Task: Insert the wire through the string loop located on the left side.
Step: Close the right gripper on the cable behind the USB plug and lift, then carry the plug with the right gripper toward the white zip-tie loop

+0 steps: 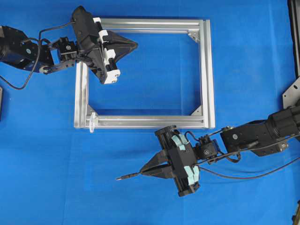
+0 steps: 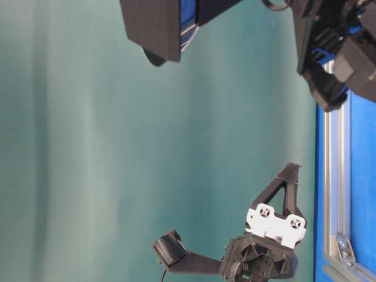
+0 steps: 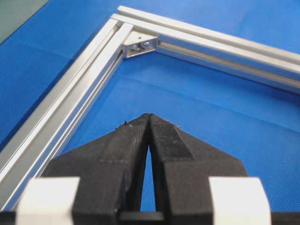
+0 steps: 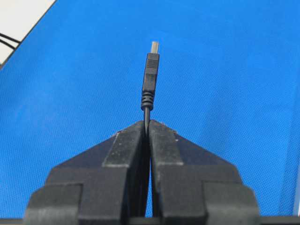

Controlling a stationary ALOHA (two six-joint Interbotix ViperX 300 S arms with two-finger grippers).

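Note:
My right gripper (image 1: pixel 144 173) is shut on the wire (image 1: pixel 129 176), a thin black cable whose plug tip sticks out to the left over the blue mat. In the right wrist view the wire (image 4: pixel 150 79) runs straight out from between the closed fingertips of the right gripper (image 4: pixel 147 123). The string loop (image 1: pixel 91 122), a small whitish ring, stands at the front left corner of the aluminium frame (image 1: pixel 206 70), well left of and beyond the plug. My left gripper (image 1: pixel 136 45) hovers shut and empty inside the frame's back left part; its tips meet in the left wrist view (image 3: pixel 148 116).
The square aluminium frame (image 3: pixel 84 75) lies on the blue mat with silver corner brackets (image 3: pixel 140 43). The wire's slack trails right under the right arm (image 1: pixel 253 174). A metal bracket (image 1: pixel 291 93) sits at the right edge. In the table-level view the left gripper (image 2: pixel 292 167) hangs above the frame (image 2: pixel 333 194).

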